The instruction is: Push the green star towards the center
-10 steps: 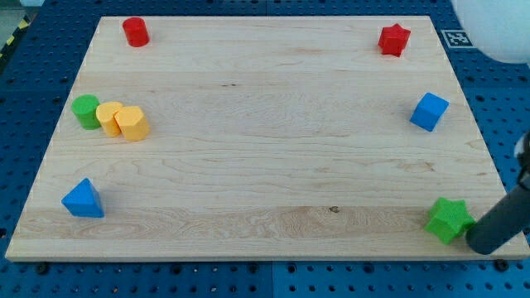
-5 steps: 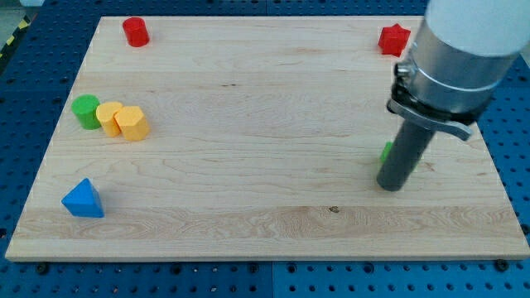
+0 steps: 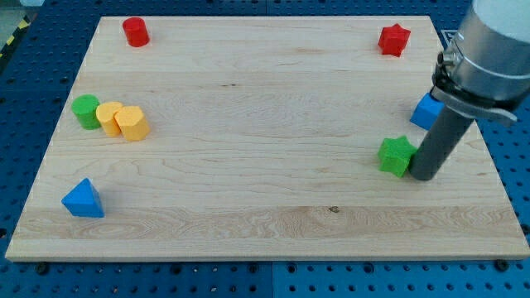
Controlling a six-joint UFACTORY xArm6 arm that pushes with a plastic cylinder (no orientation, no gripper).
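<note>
The green star (image 3: 397, 156) lies on the wooden board (image 3: 265, 199), right of the middle. My tip (image 3: 423, 175) stands on the board just to the star's right, close against it. The rod rises from there to the arm at the view's upper right and covers part of the blue cube (image 3: 426, 111).
A red star (image 3: 394, 39) sits at the top right and a red cylinder (image 3: 136, 31) at the top left. A green cylinder (image 3: 84, 110) and two yellow blocks (image 3: 123, 121) cluster at the left. A blue triangle (image 3: 83, 199) lies at the lower left.
The green star has moved from the board's bottom right corner up and left. My tip swept up with it and now stands at its right side.
</note>
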